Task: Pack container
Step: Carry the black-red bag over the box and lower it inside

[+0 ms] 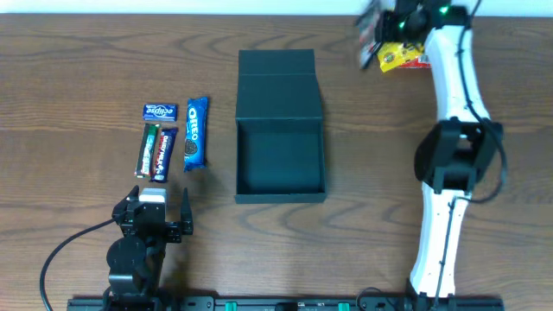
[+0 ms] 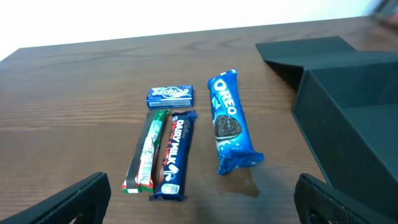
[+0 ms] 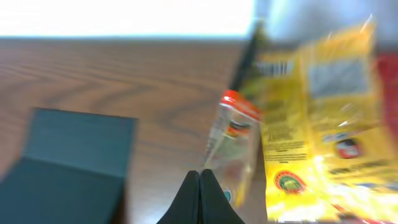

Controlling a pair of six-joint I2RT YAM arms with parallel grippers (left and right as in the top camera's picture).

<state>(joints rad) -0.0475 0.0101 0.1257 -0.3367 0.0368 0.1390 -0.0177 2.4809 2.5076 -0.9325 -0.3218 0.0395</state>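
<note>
Left wrist view reads the labels overhead blurs: Oreo pack [image 2: 229, 121] and Dairy Milk bar [image 2: 171, 155] beside the open container [image 1: 281, 160], mid-surface [image 1: 86, 60], with the left gripper [image 1: 160, 203] raised and spread wide. The right arm stretches to the far corner, and its blurred wrist view shows the right gripper [image 3: 200, 177] pressed together beside a yellow packet [image 3: 323, 124]

A wooden bench [image 2: 74, 93] carries a blue Eclipse box [image 2: 170, 95], with a green-and-red bar [image 2: 147, 151] and a Dairy Milk bar [image 2: 173, 155] touching side by side, an Oreo packet [image 2: 230, 121] just beside them, and a blurred yellow packet [image 3: 317, 124] well apart.
</note>
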